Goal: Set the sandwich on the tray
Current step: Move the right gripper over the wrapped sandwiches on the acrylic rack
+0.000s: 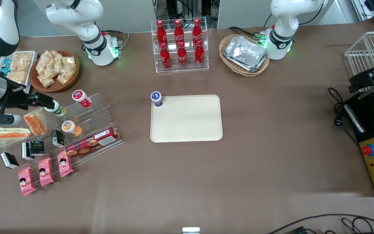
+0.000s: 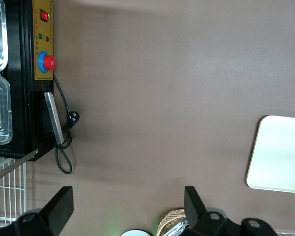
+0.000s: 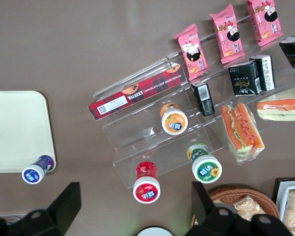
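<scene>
The sandwich (image 1: 7, 134), a clear-wrapped wedge with white bread and orange and pale green layers, lies at the working arm's end of the table, on the acrylic stand; it also shows in the right wrist view (image 3: 284, 108). The cream-beige tray (image 1: 190, 122) lies flat at the table's middle and shows in both wrist views (image 3: 14, 130) (image 2: 280, 155). My gripper (image 1: 41, 99) hangs open and empty above the stand's upper step, farther from the front camera than the sandwich and well apart from it. In the right wrist view the gripper (image 3: 133, 196) has its fingers spread wide over the table.
A tan-bread sandwich (image 1: 36, 122) lies next to the white one. The acrylic stand (image 1: 86, 130) holds small cups, black boxes, a biscuit box and pink packets. A blue-lidded cup (image 1: 156, 98) stands on the tray's corner. A snack basket (image 1: 55, 70) and a cola rack (image 1: 180, 45) stand farther back.
</scene>
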